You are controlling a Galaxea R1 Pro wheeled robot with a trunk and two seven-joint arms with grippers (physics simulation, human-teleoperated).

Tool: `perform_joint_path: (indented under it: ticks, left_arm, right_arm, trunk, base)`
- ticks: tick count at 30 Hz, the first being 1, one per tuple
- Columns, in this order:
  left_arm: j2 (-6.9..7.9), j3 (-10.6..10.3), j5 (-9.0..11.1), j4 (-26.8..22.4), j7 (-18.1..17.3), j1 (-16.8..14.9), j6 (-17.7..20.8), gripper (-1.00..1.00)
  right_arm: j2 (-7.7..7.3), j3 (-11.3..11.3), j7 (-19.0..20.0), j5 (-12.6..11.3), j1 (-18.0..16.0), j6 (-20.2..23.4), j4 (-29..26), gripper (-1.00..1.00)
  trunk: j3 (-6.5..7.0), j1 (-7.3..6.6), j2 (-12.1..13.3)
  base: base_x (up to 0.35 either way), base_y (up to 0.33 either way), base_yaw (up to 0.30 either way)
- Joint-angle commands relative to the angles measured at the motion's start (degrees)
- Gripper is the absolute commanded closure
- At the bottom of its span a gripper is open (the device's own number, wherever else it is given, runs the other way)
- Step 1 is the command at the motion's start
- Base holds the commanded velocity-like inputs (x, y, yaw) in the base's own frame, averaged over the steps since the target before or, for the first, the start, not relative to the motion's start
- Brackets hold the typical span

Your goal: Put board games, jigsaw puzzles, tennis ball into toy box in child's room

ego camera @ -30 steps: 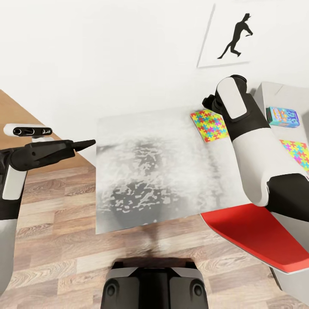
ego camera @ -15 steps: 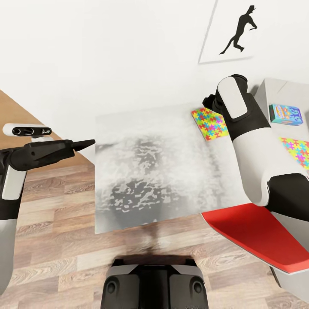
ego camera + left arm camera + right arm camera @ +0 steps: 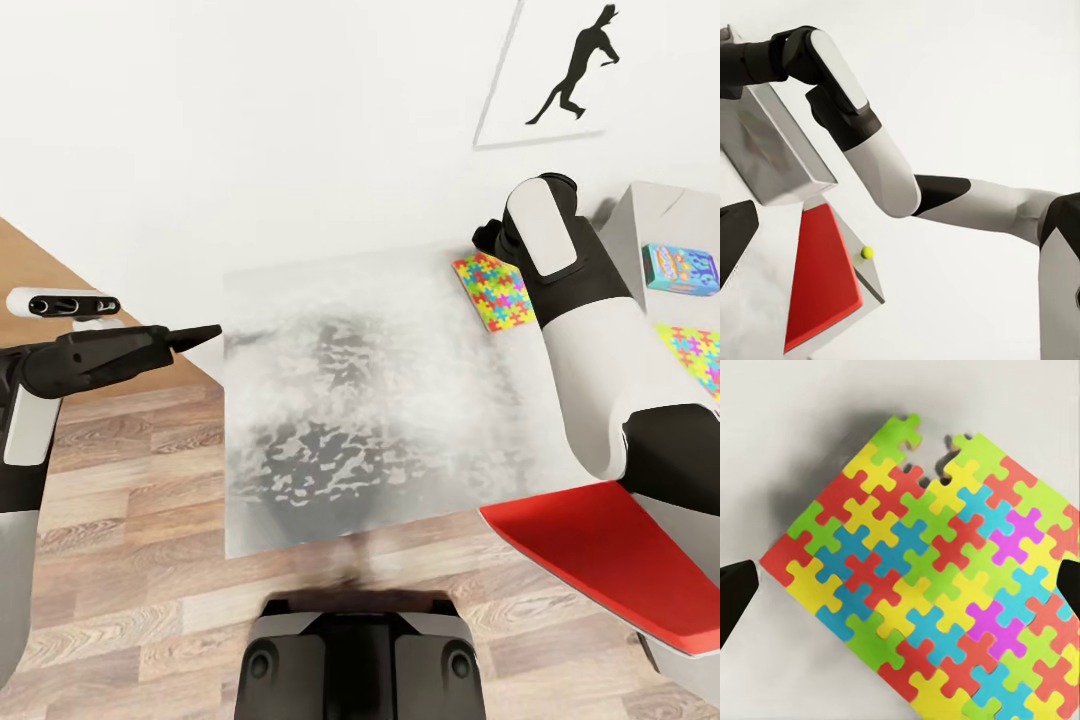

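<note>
A jigsaw puzzle (image 3: pixel 937 585) lies flat on the table (image 3: pixel 350 380), its ragged edge at the right wrist view's 12 o'clock, bare tabletop around it. The right gripper (image 3: pixel 900 585) hangs above it, fingertips spread to either side. The left gripper (image 3: pixel 195 335) is extended at the head view's 9 o'clock, fingers spread open.

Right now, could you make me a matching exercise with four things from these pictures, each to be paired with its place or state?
Things:
1. jigsaw puzzle
2. blue board game
3. tennis ball
4. left gripper

Places or states:
A. held out over the floor, beside the table
B. between the open fingertips of the right gripper
C. small and yellow-green, on a white top beside a red surface
D. inside the grey toy box

Pairs: 1-B, 2-D, 3-C, 4-A
</note>
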Motion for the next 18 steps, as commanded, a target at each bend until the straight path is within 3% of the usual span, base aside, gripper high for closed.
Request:
perform_joint_path:
  ticks: [1,18]
  left_arm:
    - [0.01,-0.04,-0.01,0.0,-0.2,-0.03,0.61,-1.0]
    - [0.09,-0.05,0.23,-0.03,-0.2,-0.03,0.61,-1.0]
  right_arm:
    - [-0.03,0.15,-0.48,-0.42,-0.05,0.22,-0.05,-1.0]
    - [-0.15,0.09,-0.56,-0.35,-0.42,-0.13,-0.08,-1.0]
  trunk:
    - [-0.07,0.05,-0.09]
    - [-0.09,0.05,-0.09]
  base:
    - [0.115,0.066,0.0]
    - [0.023,0.013,0.0]
